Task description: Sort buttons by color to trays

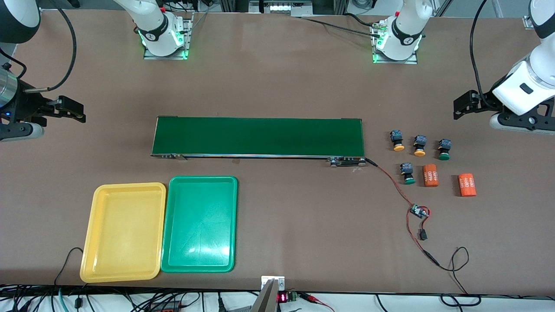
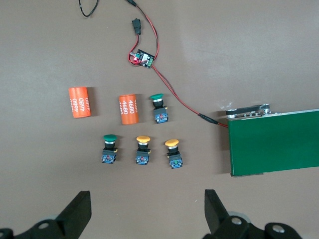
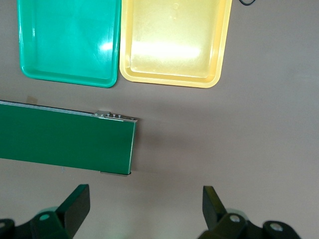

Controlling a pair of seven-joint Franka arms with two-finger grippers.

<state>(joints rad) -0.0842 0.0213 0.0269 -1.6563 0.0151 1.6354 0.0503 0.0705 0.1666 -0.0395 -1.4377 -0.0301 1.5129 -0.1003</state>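
Note:
Four buttons lie toward the left arm's end of the table, past the belt's end. In a row are a yellow button (image 1: 397, 140) (image 2: 173, 152), a second yellow one (image 1: 419, 145) (image 2: 143, 149) and a green one (image 1: 444, 149) (image 2: 109, 148). Another green button (image 1: 407, 173) (image 2: 159, 107) lies nearer the front camera. The yellow tray (image 1: 123, 232) (image 3: 174, 40) and green tray (image 1: 200, 223) (image 3: 70, 40) lie side by side, both empty, toward the right arm's end. My left gripper (image 1: 460, 108) (image 2: 148, 214) is open, up in the air beside the buttons. My right gripper (image 1: 77, 112) (image 3: 144, 209) is open over bare table.
A long dark-green conveyor belt (image 1: 259, 136) (image 2: 274, 144) (image 3: 65, 139) lies across the middle. Two orange "4680" cylinders (image 1: 430, 175) (image 1: 467, 185) lie beside the nearer green button. A red-black cable with a small circuit board (image 1: 419, 212) runs from the belt's end.

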